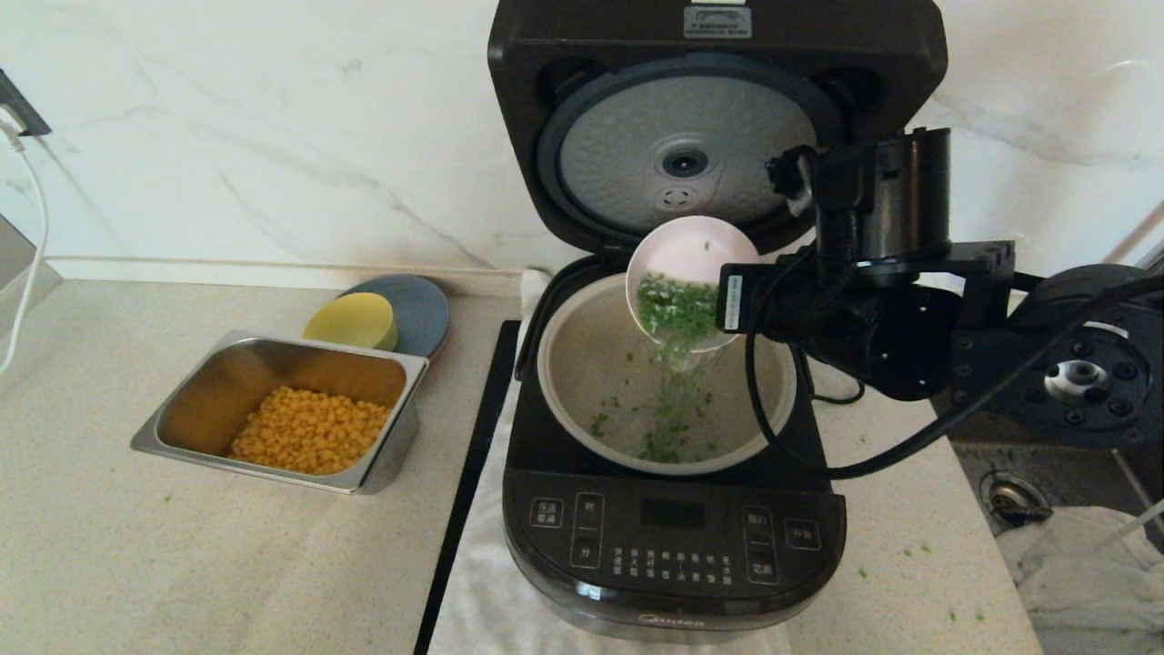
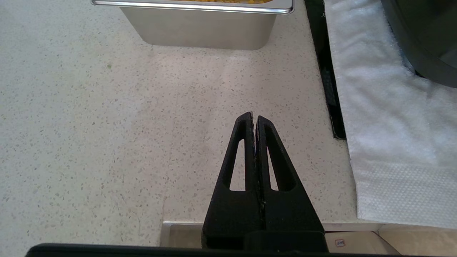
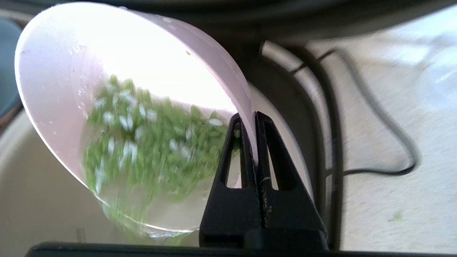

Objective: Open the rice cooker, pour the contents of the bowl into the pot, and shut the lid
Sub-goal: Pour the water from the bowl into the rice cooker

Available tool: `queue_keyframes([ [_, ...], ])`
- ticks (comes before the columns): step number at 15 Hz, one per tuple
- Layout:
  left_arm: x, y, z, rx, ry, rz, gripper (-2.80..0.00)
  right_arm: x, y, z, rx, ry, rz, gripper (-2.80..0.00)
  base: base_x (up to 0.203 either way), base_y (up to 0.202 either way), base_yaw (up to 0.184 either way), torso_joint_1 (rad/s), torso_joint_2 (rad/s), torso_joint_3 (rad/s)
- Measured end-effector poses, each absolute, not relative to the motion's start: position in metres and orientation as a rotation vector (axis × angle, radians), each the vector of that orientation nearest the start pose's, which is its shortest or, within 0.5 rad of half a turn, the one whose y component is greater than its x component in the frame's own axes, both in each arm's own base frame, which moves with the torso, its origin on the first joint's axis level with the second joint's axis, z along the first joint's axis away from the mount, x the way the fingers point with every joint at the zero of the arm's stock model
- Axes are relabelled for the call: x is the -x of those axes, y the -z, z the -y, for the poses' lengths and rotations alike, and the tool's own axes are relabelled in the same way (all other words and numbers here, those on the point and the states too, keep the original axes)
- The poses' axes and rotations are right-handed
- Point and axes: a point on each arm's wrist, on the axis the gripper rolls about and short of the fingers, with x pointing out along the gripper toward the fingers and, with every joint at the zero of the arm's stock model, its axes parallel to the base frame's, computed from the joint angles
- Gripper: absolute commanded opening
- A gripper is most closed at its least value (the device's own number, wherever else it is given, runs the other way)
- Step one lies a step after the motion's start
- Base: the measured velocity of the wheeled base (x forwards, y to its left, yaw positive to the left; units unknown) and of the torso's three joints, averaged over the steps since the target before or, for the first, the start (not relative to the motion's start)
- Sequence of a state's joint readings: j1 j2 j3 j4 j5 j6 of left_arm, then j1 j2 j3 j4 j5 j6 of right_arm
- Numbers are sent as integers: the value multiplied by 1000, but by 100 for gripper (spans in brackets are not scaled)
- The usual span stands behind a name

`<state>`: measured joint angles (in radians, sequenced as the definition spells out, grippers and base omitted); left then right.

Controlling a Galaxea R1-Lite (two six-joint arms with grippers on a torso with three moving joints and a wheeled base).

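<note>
The black rice cooker [image 1: 673, 546] stands open at centre, its lid [image 1: 691, 164] upright with the dimpled silver disc facing me. My right gripper [image 3: 254, 116] is shut on the rim of the small pink-lined bowl [image 1: 691, 250], tipped steeply over the grey-beige pot [image 1: 582, 364]. Chopped green herbs in liquid [image 1: 677, 309] stream from the bowl; several bits lie on the pot floor [image 1: 664, 441]. In the right wrist view the herbs [image 3: 150, 142] slide toward the bowl's [image 3: 64, 71] lower lip. My left gripper [image 2: 255, 116] hangs shut and empty over bare counter.
A steel tray [image 1: 182, 418] of yellow corn sits left of the cooker, with a yellow dish [image 1: 353, 320] on a blue plate [image 1: 423, 309] behind it. A white cloth [image 2: 385, 117] lies under the cooker. A sink drain [image 1: 1009, 496] is at right.
</note>
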<state>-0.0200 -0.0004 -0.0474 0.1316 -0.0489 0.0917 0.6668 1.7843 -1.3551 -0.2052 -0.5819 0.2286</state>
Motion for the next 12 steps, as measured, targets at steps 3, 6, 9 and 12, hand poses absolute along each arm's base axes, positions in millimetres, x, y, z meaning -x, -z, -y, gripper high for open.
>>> queue_keyframes([
  [3, 27, -75, 1, -90, 73, -81, -280, -274, -270, -212, -68, -62, -107, -280, 0, 0, 0, 0, 0, 0],
  [6, 27, -75, 1, -91, 72, -81, -280, -273, -266, -219, -26, -54, 5, -280, 0, 0, 0, 0, 0, 0],
  [9, 27, -75, 1, -91, 72, -81, -280, -277, -258, -224, 8, -22, 90, -280, 0, 0, 0, 0, 0, 0],
  [12, 27, -75, 1, -90, 72, -81, -280, -280, -254, -227, 32, -4, 170, -280, 0, 0, 0, 0, 0, 0],
])
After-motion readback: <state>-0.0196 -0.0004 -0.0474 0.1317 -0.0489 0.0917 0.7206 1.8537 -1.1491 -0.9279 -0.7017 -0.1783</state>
